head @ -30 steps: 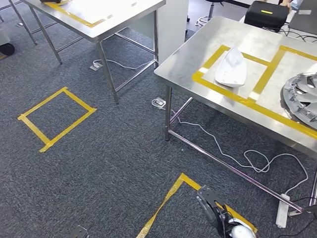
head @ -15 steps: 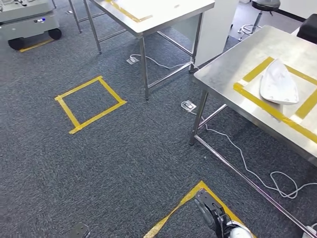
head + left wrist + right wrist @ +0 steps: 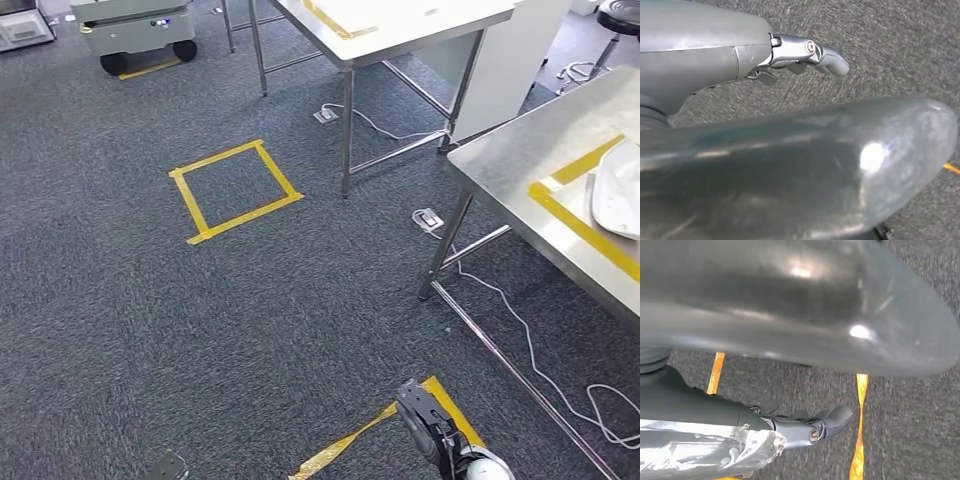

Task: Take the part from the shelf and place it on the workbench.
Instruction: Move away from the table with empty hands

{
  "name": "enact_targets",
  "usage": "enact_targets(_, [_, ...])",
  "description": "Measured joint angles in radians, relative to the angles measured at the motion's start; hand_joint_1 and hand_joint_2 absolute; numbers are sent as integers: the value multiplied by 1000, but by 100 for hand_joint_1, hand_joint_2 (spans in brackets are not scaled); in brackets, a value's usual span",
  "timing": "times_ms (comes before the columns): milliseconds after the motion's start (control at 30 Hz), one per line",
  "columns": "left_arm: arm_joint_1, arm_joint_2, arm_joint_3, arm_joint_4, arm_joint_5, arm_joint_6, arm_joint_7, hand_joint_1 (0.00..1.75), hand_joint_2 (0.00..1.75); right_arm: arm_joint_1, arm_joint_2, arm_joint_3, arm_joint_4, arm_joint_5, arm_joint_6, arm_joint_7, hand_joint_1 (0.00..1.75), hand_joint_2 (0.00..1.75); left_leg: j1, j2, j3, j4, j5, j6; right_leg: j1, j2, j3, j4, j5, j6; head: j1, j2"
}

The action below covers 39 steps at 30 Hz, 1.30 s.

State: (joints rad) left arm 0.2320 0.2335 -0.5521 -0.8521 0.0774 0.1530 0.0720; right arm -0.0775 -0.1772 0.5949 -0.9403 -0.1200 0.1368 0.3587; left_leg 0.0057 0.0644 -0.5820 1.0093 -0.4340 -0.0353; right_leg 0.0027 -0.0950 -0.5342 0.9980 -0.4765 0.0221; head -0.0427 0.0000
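A white curved part [image 3: 619,190] lies on the steel workbench [image 3: 521,160] at the right edge of the head view, inside yellow tape lines. My right hand [image 3: 429,428] hangs low over the carpet at the bottom, fingers stretched and holding nothing. In the right wrist view the right hand [image 3: 810,427] is also straight-fingered and empty above the floor tape. A small part of my left hand [image 3: 166,467] shows at the bottom edge. The left wrist view has the left hand [image 3: 798,50] with fingers extended over bare carpet, gripping nothing.
A second steel table [image 3: 392,25] stands at the top centre. A grey wheeled cart [image 3: 136,25] is at the top left. A yellow tape square [image 3: 235,190] marks the carpet. White cables [image 3: 528,340] trail under the workbench. Yellow tape [image 3: 362,435] lies beside my right hand.
The camera has swung left: the workbench and white part slid to the right edge, and the wheeled cart came into view at top left. Both hands hang as before.
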Motion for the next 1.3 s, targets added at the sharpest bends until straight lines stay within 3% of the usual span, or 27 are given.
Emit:
enact_targets(33, [-2,1,-2,-1,2,0,0,0,0,0,0,-1,0,-1,0,0,0,0,-2,10,9,-20,1,7,4,-10,2,0,-2,5,1,0])
enact_targets(100, [-2,4,-10,-2,11,-1,-1,0,0,0,-1,-3,-2,-4,-1,1,0,0,-4,-12,5,-24,1,23,5,-27,6,-1,-6,14,3,0])
enact_targets(167, [-1,7,-19,-2,18,-1,-1,0,0,1,-2,-4,-6,-8,-1,2,0,0,-2,-35,4,-25,5,36,-1,5,-5,27,-30,24,4,0])
enact_targets(233, [-5,11,-26,-2,19,-1,-2,0,0,5,-4,-4,-8,-10,-2,3,0,0,-1,-58,2,-26,9,47,-4,65,-54,134,-90,30,6,0])
enact_targets(300, [-9,14,-31,-2,19,-1,-3,0,0,14,-8,-4,-8,-10,-3,5,0,0,-3,-85,-1,-26,10,52,-4,90,-120,268,-142,29,8,0])
enact_targets(333, [-10,15,-34,-2,20,-1,-3,0,0,18,-9,-4,-8,-10,-3,6,0,0,-3,-100,-1,-26,11,53,-3,94,-137,298,-144,27,8,0])
enact_targets(367, [-9,16,-37,-2,21,-1,-3,0,0,21,-11,-4,-9,-11,-3,6,0,0,-4,-115,-1,-26,12,52,-3,97,-135,288,-127,25,8,0])
enact_targets(400, [-9,17,-40,-2,22,-1,-4,0,0,22,-12,-4,-10,-11,-4,6,0,0,-4,-129,0,-25,12,51,-4,102,-113,239,-94,22,9,0])
enact_targets(467, [-9,19,-46,-2,27,-1,-6,0,0,24,-15,-5,-15,-13,-4,6,0,0,-4,-156,-1,-23,14,46,-9,142,-47,97,-29,20,9,0])
enact_targets(533, [-11,22,-50,-2,29,-1,-10,0,0,26,-19,-5,-20,-14,-4,7,0,0,-4,-179,-7,-22,18,36,-12,173,-9,20,-9,18,8,0])
enact_targets(600, [-8,25,-53,-2,31,-1,-13,0,0,29,-21,-5,-25,-15,-4,8,0,0,0,-200,-14,-24,25,23,-9,160,-4,14,-8,10,7,0])
enact_targets(633, [-6,26,-55,-2,32,-1,-14,0,0,29,-21,-5,-28,-15,-4,8,0,0,1,-193,-17,-22,25,18,-9,149,-3,12,-4,3,7,0])
enact_targets(667, [-5,27,-57,-2,33,-1,-14,0,0,29,-22,-6,-31,-15,-5,8,0,0,0,-172,-25,-9,14,13,-9,138,-2,8,-1,-3,5,0])
enact_targets(700, [-6,28,-59,-2,33,-1,-15,0,0,30,-23,-6,-34,-15,-5,7,0,0,-1,-143,-41,24,-8,9,-10,125,-1,5,2,-9,3,0])
enact_targets(767, [-12,28,-62,-2,33,-1,-15,0,0,34,-28,-7,-37,-15,-6,7,0,0,-3,-90,-99,148,-76,3,-7,97,-2,2,3,-16,0,0])
enact_targets(833, [-15,29,-66,-2,35,-1,-16,0,0,41,-32,-7,-41,-16,-6,8,0,0,0,-79,-150,257,-116,-2,-5,66,-3,2,2,-18,0,0])
enact_targets(867, [-15,29,-68,-2,36,-1,-16,0,0,44,-33,-7,-44,-16,-6,9,0,0,1,-77,-152,264,-109,-4,-5,51,-3,2,1,-18,0,0])
enact_targets(933, [-14,32,-72,-2,41,1,-18,0,0,48,-35,-7,-57,-20,-7,12,0,0,2,-59,-98,171,-54,-4,-5,26,-1,2,-1,-15,0,0])
enact_targets(1000, [-18,33,-75,-2,50,5,-20,0,0,51,-42,-7,-73,-24,-7,16,0,0,-1,-7,-23,40,-9,-2,1,5,-1,6,-8,-6,0,0])
enact_targets(1033, [-21,34,-77,-2,53,6,-21,0,0,53,-46,-7,-81,-25,-8,18,0,0,-3,10,-3,1,-2,2,4,-6,1,7,-12,-1,1,0])
enact_targets(1067, [-23,34,-78,-2,56,8,-22,0,0,56,-49,-7,-88,-26,-8,20,0,0,-5,14,5,-16,-3,7,7,-18,4,8,-16,5,2,0])
enact_targets(1100, [-22,35,-81,-2,59,9,-23,0,0,57,-52,-7,-97,-27,-8,22,0,0,-6,0,3,-18,-3,15,7,-30,7,8,-18,9,4,0])
enact_targets(1133, [-20,36,-83,-1,63,10,-24,0,0,59,-54,-7,-106,-29,-8,25,0,0,-6,-12,3,-19,-2,21,5,-33,11,8,-21,14,6,0])
enact_targets(1200, [-18,39,-89,-1,69,13,-24,0,0,63,-57,-6,-126,-31,-8,31,0,0,-3,-35,3,-21,1,34,0,10,-4,47,-51,24,8,0])
enact_targets(1267, [-22,40,-93,-1,72,15,-25,0,0,72,-63,-5,-140,-33,-7,38,0,0,-2,-61,2,-22,3,43,-3,72,-61,170,-113,29,11,0])
enact_targets(1300, [-24,41,-95,-1,72,16,-25,0,0,79,-67,-4,-145,-35,-7,41,0,0,-3,-76,1,-22,4,45,-3,86,-98,244,-142,28,12,0])
